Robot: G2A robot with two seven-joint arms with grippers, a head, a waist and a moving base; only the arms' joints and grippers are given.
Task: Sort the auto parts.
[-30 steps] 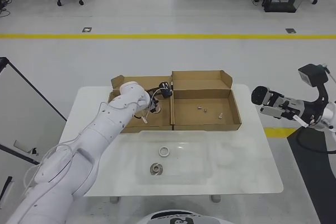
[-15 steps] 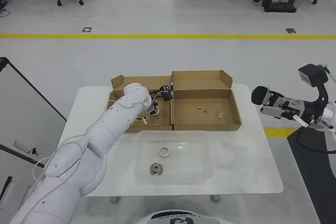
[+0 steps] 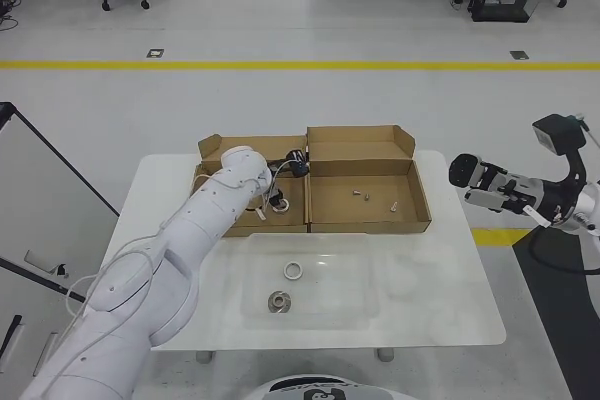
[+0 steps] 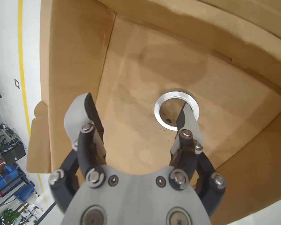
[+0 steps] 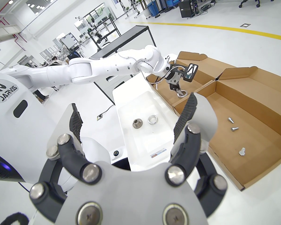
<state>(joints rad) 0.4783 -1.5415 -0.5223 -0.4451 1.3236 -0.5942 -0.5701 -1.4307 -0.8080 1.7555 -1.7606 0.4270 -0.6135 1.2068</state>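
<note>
Plainly, the left gripper (image 4: 137, 101) hangs with its claw spread wide and empty inside the left box (image 4: 135, 54), which sits at about 11 o'clock on the table (image 3: 160, 200). A metal ring (image 4: 175, 92) lies under it on the cardboard floor. Toward 6 o'clock, a clear tray (image 3: 350, 290) holds a second ring (image 3: 293, 270) and a flanged hub (image 3: 278, 300), both not yet sorted. At 1 o'clock, the right box (image 3: 330, 205) holds three bolts (image 5: 234, 129). Beyond the 3 o'clock edge, the right gripper (image 5: 133, 105) hovers off the table, its claw also wide and holding nothing.

The likely trouble is the exit. If the left arm lifts out at a slant, a finger could hook the ring's rim and drag it, or clip the box wall and shove the box against its neighbour.

One finger overlaps the ring's edge in the left wrist view, so whether they touch cannot be told. From above, the arm covers much of the left box, hiding anything else inside it.
</note>
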